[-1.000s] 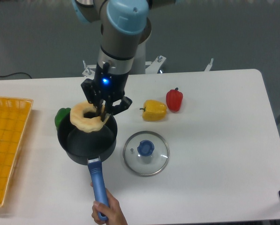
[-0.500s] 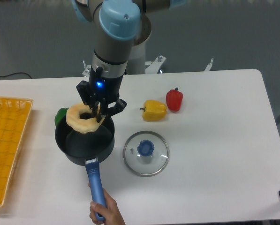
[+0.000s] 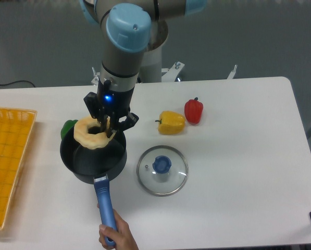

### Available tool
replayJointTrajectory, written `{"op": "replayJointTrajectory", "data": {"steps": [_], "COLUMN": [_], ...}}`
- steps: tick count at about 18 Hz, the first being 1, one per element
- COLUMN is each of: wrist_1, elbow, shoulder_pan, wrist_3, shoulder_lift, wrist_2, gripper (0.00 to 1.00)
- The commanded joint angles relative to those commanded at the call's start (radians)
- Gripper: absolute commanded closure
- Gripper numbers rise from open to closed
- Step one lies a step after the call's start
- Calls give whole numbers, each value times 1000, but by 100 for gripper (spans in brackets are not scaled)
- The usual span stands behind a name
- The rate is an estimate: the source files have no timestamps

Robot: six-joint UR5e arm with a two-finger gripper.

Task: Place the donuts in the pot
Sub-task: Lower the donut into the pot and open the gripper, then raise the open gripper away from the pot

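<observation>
**Donut held over the pot, release pending**

We start with the white table [image 3: 238, 208], which carries everything. At its left edge sits a yellow plastic mesh tray [image 3: 7, 161]. Next in size is the dark grey-black round saucepan with a long blue handle [image 3: 92, 159], and a human hand [image 3: 116, 237] grips the end of that handle. Beside the pot lies a round glass lid with a blue knob [image 3: 162, 167]. Farther back we see a yellow bell pepper [image 3: 172, 122], a red bell pepper [image 3: 194, 110] and a green pepper [image 3: 68, 127] partly hidden behind the pot.

Our two-finger gripper [image 3: 109, 122] is clamped on the pale yellow-beige ring donut [image 3: 92, 133], apparently with one finger through the hole. The donut hangs tilted over the pot's back rim.

We judge the risk to be a release too near that rim: the donut could catch the edge and roll out toward the green pepper. The hand could also shift the pot.
</observation>
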Motion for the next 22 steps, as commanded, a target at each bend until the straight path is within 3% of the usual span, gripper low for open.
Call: {"op": "replayJointTrajectory", "data": {"steps": [6, 7, 11, 14, 18, 22], "wrist_1": [18, 18, 18, 17, 6, 11], "elbow": [0, 0, 2, 0, -2, -2], "shoulder_pan": [-8, -11, -9, -8, -6, 43], "wrist_3": [-6, -5, 5, 5, 72, 121], "shoulder_lift": [-8, -8, -5, -3, -8, -5], "wrist_2": [3, 3, 5, 17, 139, 141], "gripper": [69, 60, 0, 0, 0, 0]}}
